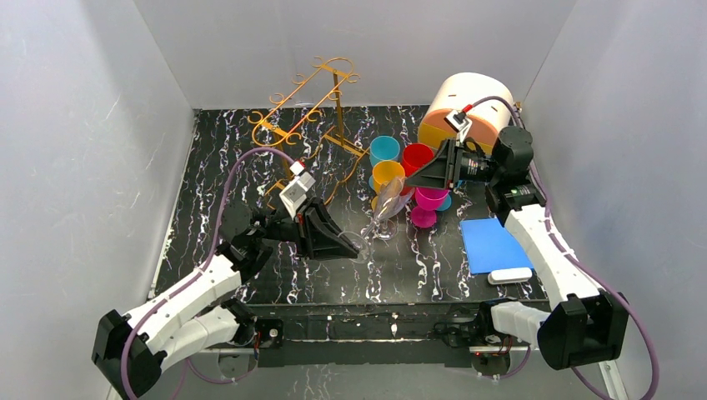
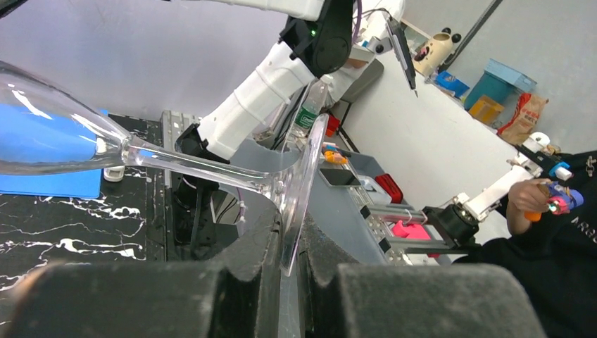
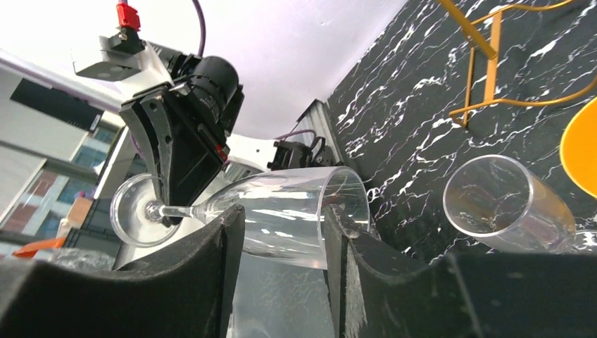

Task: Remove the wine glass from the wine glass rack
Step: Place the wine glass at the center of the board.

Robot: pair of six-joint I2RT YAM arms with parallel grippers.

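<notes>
1. Left gripper [image 1: 354,244] [image 2: 285,246]: the jaws were closed on the round foot of the clear stemmed wine glass [image 1: 385,212] [image 2: 197,165] [image 3: 281,211]. In the left wrist view the thin disc of the foot stood edge-on in the narrow slot between the two black pads [image 2: 239,282], touching both.

2. Right gripper [image 1: 407,182] [image 3: 281,232]: the jaws stood apart, one on each side of the bowl near its rim. The bowl filled the gap between the fingers [image 3: 204,282]. Whether they pressed on the glass or only bracketed it could not be determined.

3. The wine glass was off the rack, near the middle of the black marbled table [image 1: 417,275]. It was tilted, with the foot toward 7 o'clock and the bowl toward 1 o'clock (top view).

4. The gold wire wine glass rack [image 1: 313,108] [image 3: 493,63] stood at 11 o'clock from the glass, well apart from it.

5. A second clear glass [image 3: 503,204] stood upright on the table, below the right gripper.

6. Coloured plastic cups, namely cyan [image 1: 384,148], red [image 1: 417,156], orange [image 1: 388,175] and magenta [image 1: 429,198], were grouped at 1 o'clock from the wine glass. A flat blue pad [image 1: 492,244] lay at 4 o'clock.
</notes>
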